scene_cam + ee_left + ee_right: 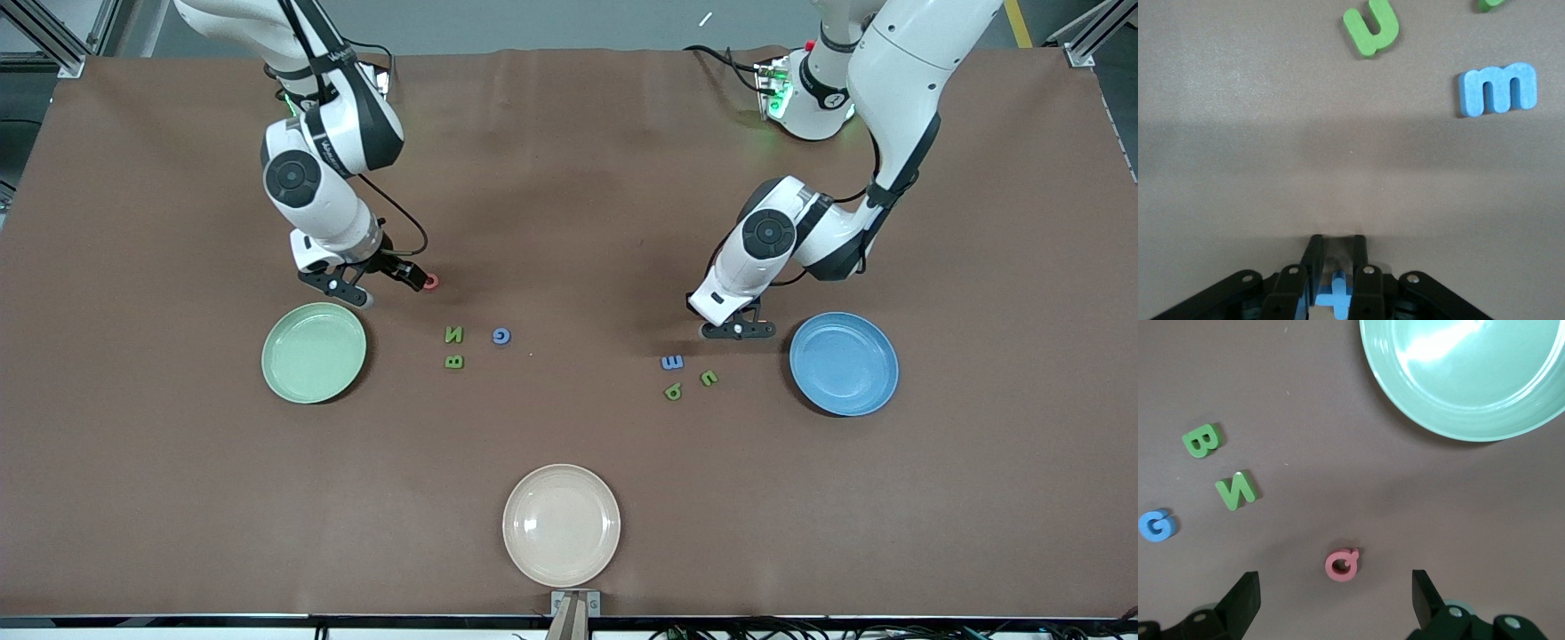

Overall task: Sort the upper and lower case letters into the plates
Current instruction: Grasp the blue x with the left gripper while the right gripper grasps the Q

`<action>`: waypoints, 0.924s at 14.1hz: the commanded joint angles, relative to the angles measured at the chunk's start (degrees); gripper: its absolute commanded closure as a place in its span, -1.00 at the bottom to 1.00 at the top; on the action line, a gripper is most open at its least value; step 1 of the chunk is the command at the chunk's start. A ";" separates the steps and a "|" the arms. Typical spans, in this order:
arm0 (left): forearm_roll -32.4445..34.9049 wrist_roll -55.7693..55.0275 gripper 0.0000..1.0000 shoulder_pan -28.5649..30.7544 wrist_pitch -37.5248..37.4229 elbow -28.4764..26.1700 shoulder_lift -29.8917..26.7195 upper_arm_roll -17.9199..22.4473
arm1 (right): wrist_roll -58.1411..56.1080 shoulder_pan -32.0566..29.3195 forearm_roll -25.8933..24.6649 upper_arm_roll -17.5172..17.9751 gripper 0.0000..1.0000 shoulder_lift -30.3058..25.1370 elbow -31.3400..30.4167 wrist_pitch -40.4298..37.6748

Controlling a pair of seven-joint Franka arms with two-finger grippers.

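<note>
The brown desk (569, 178) carries three plates; the pale green plate (314, 352) lies just beside the right claw (380, 283), toward the front camera, the blue plate (844, 363) just beside the left claw (740, 330), and a cream plate (561, 524) sits well apart from both, nearest that camera; all three look empty, so the sort seems barely begun. The right claw stands wide, well above the desk with a red Q (1341, 565) below its fingers (1241, 600), untouched; a green N (1236, 489), a green B (1201, 441) and a blue G (1156, 525) lie near it, away from the green plate. The left claw is narrow, part open around a small blue t (1336, 294), and sits between the blue plate and a blue m (1498, 88), a green u (1371, 27) and a green q-like letter (673, 390). In my judgement both arms are in the picking step: the right claw next needs to drop squarely and pinch the thin Q, then carry it over the green plate; the left needs to pinch its t, lift it and release it over the blue plate.
</note>
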 commanded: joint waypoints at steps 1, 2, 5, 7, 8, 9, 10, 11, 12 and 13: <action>1.71 -1.44 0.63 0.99 0.33 -0.28 -1.61 -0.02 | 3.76 2.45 -0.67 -0.58 -0.99 2.94 -2.17 6.42; 1.71 -1.44 0.65 1.78 -0.11 -0.28 -2.32 -0.19 | 4.21 3.07 -0.67 -0.58 -0.98 3.82 -2.96 8.36; 1.71 -1.35 0.63 2.40 -0.99 -0.02 -3.12 -0.37 | 6.05 4.04 -0.67 -0.58 -0.94 6.45 -3.58 12.33; 1.71 -1.44 0.36 2.23 -0.99 0.07 -3.12 -0.46 | 7.89 5.18 -0.67 -0.58 -0.91 8.56 -3.58 14.17; 1.54 -1.52 0.27 2.05 -0.99 -0.02 -3.20 -0.98 | 8.34 5.36 -0.67 -0.58 -0.88 9.27 -3.58 14.97; 1.54 -1.53 0.01 2.05 -0.99 -0.02 -3.12 -1.85 | 8.43 5.62 -0.67 -0.58 -0.80 10.06 -3.50 15.32; 1.45 -2.57 -0.08 1.70 -1.08 -0.19 -3.12 -2.04 | 8.60 5.80 -0.67 -0.49 -0.73 10.41 -3.58 15.85; 1.54 -3.80 -0.11 1.52 -0.99 -0.46 -3.12 -2.21 | 9.22 5.80 -0.67 -0.49 -0.67 10.68 -3.50 16.03; 1.54 -4.33 -0.11 1.35 -1.08 -0.72 -3.12 -2.82 | 9.74 5.89 -0.67 -0.49 -0.62 10.86 -3.50 16.12; 1.54 -4.34 -0.11 1.35 -1.08 -1.33 -3.38 -3.18 | 9.92 6.15 -0.67 -0.49 -0.57 11.12 -3.50 16.12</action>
